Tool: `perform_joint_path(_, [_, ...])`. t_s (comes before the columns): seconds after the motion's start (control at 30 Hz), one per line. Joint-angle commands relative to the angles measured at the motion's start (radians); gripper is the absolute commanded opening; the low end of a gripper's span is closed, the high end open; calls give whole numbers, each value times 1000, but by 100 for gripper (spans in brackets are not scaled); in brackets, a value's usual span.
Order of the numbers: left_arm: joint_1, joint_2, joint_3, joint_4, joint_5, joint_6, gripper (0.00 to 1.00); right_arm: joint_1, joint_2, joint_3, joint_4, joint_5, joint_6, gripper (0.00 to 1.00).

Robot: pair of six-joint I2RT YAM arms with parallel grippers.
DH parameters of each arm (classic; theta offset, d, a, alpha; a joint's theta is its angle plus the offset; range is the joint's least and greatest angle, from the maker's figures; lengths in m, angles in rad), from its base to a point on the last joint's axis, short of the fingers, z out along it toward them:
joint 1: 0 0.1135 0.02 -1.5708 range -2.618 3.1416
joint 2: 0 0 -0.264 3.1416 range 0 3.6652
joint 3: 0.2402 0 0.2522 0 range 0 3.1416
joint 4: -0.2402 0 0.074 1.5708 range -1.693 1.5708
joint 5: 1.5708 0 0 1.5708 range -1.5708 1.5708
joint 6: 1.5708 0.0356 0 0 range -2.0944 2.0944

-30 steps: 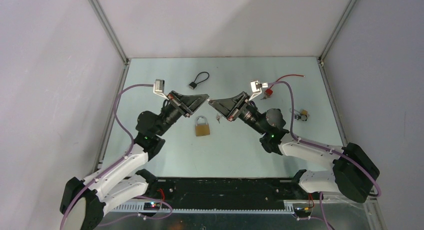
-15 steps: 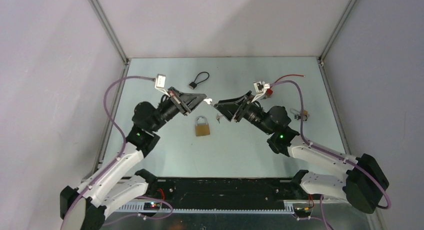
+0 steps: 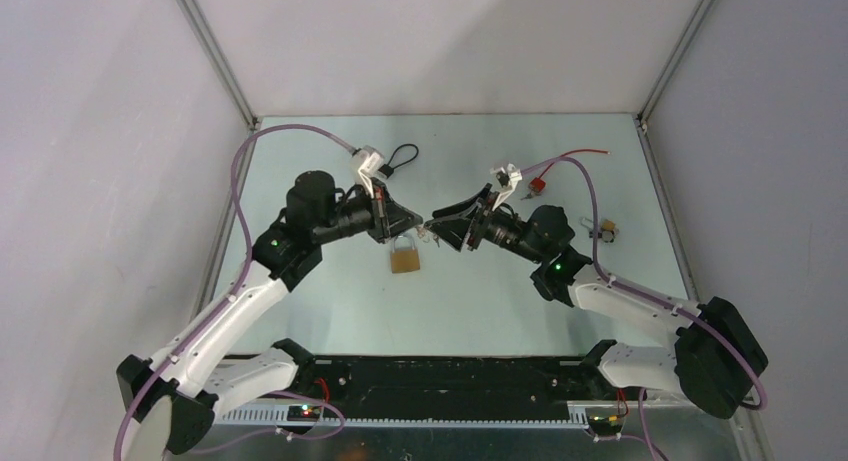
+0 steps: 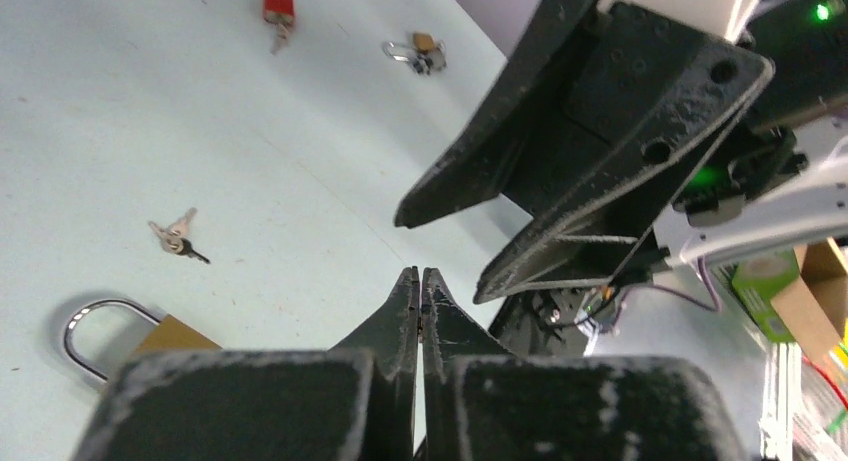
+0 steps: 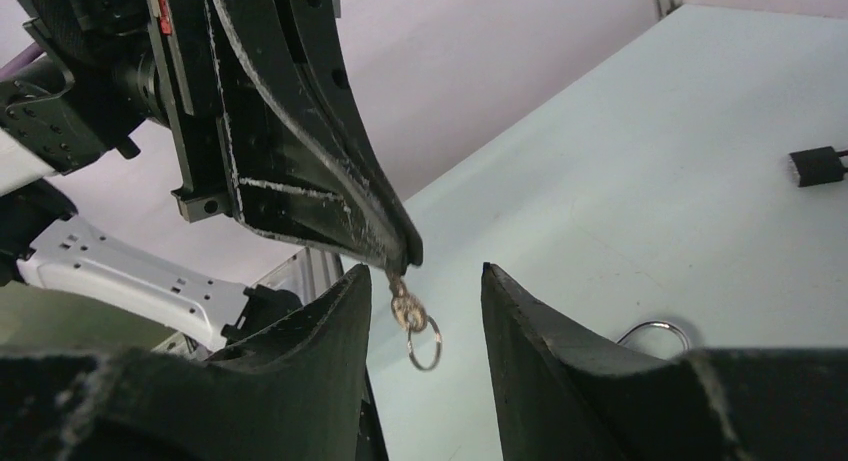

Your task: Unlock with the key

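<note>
A brass padlock with a steel shackle lies flat mid-table; it also shows in the left wrist view. My left gripper is shut on a small key, whose ring hangs below its tip. My right gripper is open, and its two fingers stand on either side of that key without touching it. Both tips meet just above and behind the padlock. In the left wrist view the left gripper has its jaws pressed together, and the key itself is hidden there.
A loose bunch of keys lies on the table right of the padlock. A black cable lock lies at the back, a red padlock at the back right, and a small padlock at the right.
The left arm has come down and turned its wrist. The right gripper has moved down a little. The two tips, apart before, now meet over the padlock.
</note>
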Motion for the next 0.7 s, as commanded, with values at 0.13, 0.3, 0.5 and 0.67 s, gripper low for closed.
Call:
perform_joint_path(0.13, [-20,-3,64,-28,124,97,0,-36,18,14,134,-141,-4,46])
perform_joint_path(0.3, [-22,-1,73,-25,135,97,0,-42,35,14,174,-215,26,40])
perform_joint_path(0.5, [-21,-18,48,63,150,40,0,-43,46,6,202,-238,46,39])
perform_joint_path(0.67, [-22,-25,12,152,168,-14,0,-43,51,5,223,-268,60,38])
